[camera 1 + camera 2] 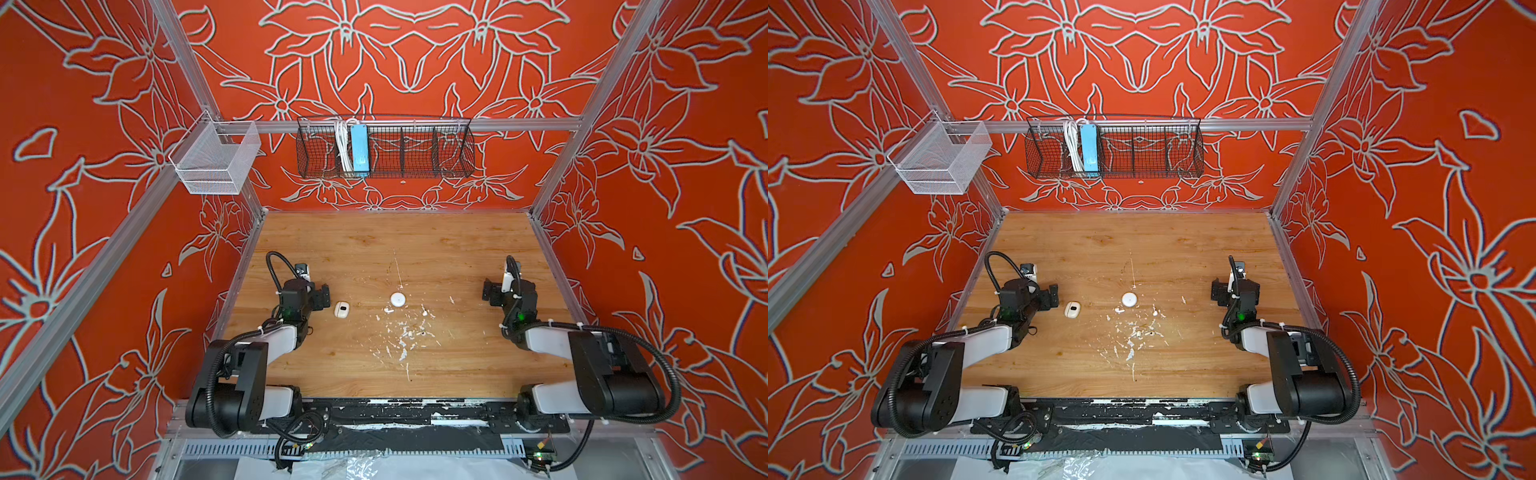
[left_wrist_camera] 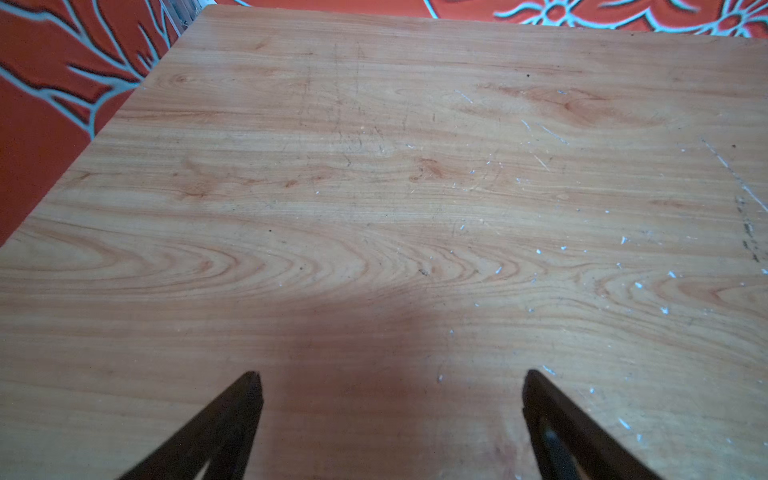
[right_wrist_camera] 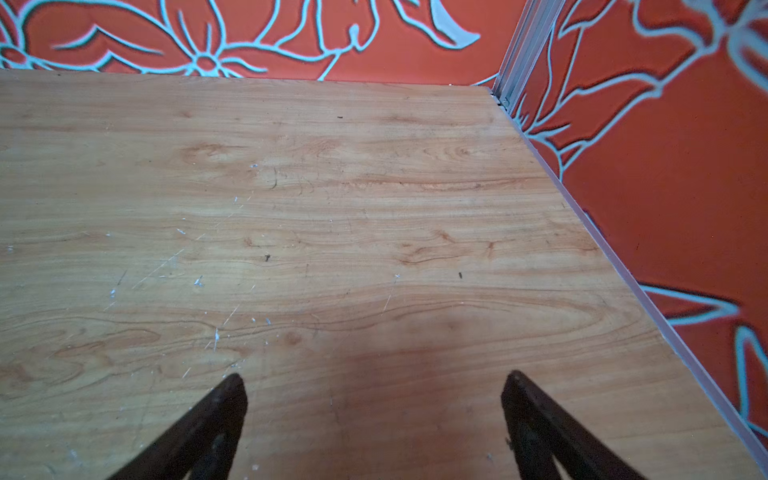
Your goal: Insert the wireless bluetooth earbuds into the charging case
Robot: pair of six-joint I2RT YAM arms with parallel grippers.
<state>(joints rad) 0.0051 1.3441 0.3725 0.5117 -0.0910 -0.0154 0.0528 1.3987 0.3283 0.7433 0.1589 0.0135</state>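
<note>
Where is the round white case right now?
In both top views the round white case lies mid-table, right of the oval white case and just beyond the white paint flecks; neither wrist view shows it.

Walls [image 1: 685, 208] red, grey floral outlines; table [image 1: 374, 249] tan wood-grain, white flecks; wire basket [image 1: 415, 149] black.

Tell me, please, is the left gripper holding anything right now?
No, the left gripper stands open, with only bare wooden table showing between its jaws.

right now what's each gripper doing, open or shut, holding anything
left gripper: open, jaws wide apart, holding nothing.
right gripper: open, jaws wide apart, holding nothing.
</note>
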